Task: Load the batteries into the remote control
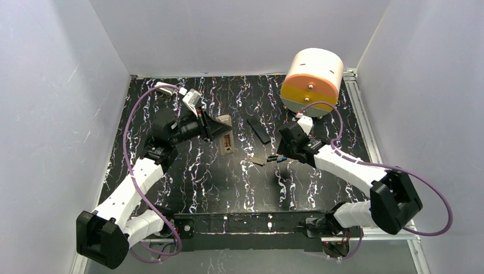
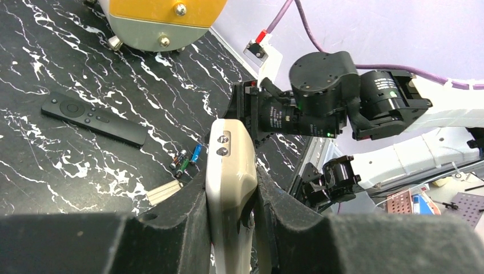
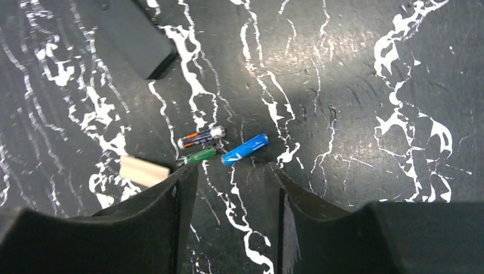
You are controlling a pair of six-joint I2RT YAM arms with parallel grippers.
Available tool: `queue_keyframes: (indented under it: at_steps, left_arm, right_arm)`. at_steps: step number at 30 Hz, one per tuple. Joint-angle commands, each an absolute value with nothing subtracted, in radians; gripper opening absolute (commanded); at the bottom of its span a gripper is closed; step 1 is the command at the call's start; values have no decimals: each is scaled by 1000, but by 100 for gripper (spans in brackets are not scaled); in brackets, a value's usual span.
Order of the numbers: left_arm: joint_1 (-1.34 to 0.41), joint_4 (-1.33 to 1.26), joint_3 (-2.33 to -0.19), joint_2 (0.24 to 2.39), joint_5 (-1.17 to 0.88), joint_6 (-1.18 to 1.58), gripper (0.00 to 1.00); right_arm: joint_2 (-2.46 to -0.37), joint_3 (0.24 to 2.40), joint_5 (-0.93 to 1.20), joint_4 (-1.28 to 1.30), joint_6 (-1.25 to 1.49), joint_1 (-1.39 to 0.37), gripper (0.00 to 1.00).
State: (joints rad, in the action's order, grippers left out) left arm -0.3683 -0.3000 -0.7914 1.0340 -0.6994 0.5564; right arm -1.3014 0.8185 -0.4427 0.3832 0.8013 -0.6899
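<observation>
My left gripper [image 2: 231, 181] is shut on the remote control [image 2: 230, 171], a slim cream-white bar held on edge between both pads, above the table. In the top view the remote [image 1: 226, 137] stands tilted at the left gripper [image 1: 214, 130], with an orange-brown patch on its face. Three batteries lie together on the table: a blue one [image 3: 245, 149], a green one [image 3: 200, 154] and a dark one with orange marks [image 3: 201, 136]. They also show in the left wrist view [image 2: 187, 160] and the top view [image 1: 277, 158]. My right gripper [image 3: 231, 170] is open and empty, just short of the batteries, its left fingertip close to the green one.
A small beige flat piece [image 3: 144, 170] lies next to the batteries. A long black strip with buttons [image 2: 94, 119] lies further back, also in the top view [image 1: 259, 129]. A large orange-and-white drum [image 1: 313, 80] stands at the back right. White walls enclose the black marbled table [image 1: 188, 177].
</observation>
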Motion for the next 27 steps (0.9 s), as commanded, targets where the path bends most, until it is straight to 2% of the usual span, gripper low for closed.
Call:
queue_keyframes:
  at_steps: [1,11,23,27]
  left_arm:
    - [-362,-268,-782,997,-718,515,0]
    - [-363,-224,-760,986,-706,485,0]
    - [-362,-199,-761,1012,-692,465,0]
    - [-363,-196,-757,1007,-682,462,0]
  right_arm:
    - [-1360,825,-490,414,913,-659,52]
    - [-1474,842,-453,354,975,-615,43]
    - [-1570,871,-405,382,1033,-615,42]
    - [-1598,893,-405,410,1031,-616,35]
